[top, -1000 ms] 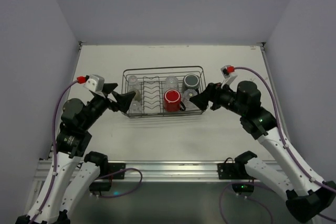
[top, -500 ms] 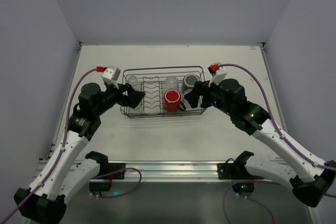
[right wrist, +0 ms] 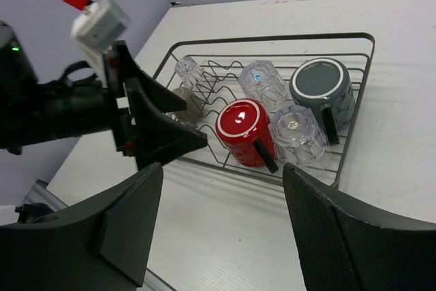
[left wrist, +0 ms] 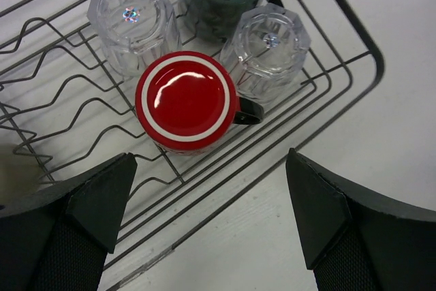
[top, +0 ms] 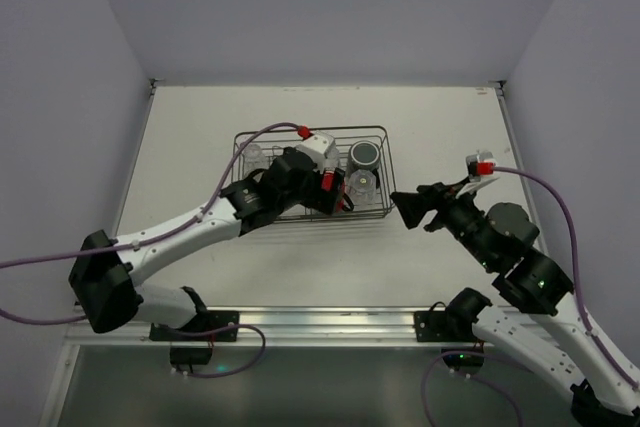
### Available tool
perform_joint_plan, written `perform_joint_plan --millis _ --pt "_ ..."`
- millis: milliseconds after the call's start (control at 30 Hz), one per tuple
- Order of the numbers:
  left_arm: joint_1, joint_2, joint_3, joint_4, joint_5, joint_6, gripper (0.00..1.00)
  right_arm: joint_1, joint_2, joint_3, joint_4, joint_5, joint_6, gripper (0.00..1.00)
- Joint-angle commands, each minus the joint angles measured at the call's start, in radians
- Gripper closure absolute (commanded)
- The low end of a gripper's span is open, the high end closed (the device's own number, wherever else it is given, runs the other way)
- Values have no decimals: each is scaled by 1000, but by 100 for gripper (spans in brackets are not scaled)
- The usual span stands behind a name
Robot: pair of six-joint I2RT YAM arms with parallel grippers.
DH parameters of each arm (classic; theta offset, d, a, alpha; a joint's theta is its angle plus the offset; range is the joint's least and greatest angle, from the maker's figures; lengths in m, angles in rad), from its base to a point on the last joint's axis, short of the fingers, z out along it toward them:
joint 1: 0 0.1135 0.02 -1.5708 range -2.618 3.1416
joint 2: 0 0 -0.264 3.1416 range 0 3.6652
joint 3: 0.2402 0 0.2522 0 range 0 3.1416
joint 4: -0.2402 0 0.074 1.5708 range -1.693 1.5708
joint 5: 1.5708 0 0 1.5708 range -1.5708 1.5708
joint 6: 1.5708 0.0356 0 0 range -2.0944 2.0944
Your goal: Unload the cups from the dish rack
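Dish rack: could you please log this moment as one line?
left jaws open over red mug | right jaws open, right of dish rack | nothing gripped

Robot lab test cell: white bench (top: 200, 137) boxed by bare lilac-grey walls (top: 330, 7), aluminium rail (top: 330, 320), purple cables (top: 574, 247).

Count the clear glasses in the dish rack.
3 clear glasses: one at the dish rack's left end, one behind the red mug, one beside the dark mug. The left gripper may hide others.
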Motion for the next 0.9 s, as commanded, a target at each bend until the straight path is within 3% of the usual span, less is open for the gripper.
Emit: perform_joint_plan --millis 0,233,667,867 --pt "-45 91 84 -28 -225 -25 0 -2 -10 -28 -1 -34 21 25" --pt "-63 232 127 33 -302 -37 0 -2 -10 -70 23 -138 9 14" --pt "-63 350 187 61 -455 -149 0 -2 2 -127 100 -307 26 13" --pt "-63 381 189 91 -454 -178 0 -2 16 -124 115 -356 24 10"
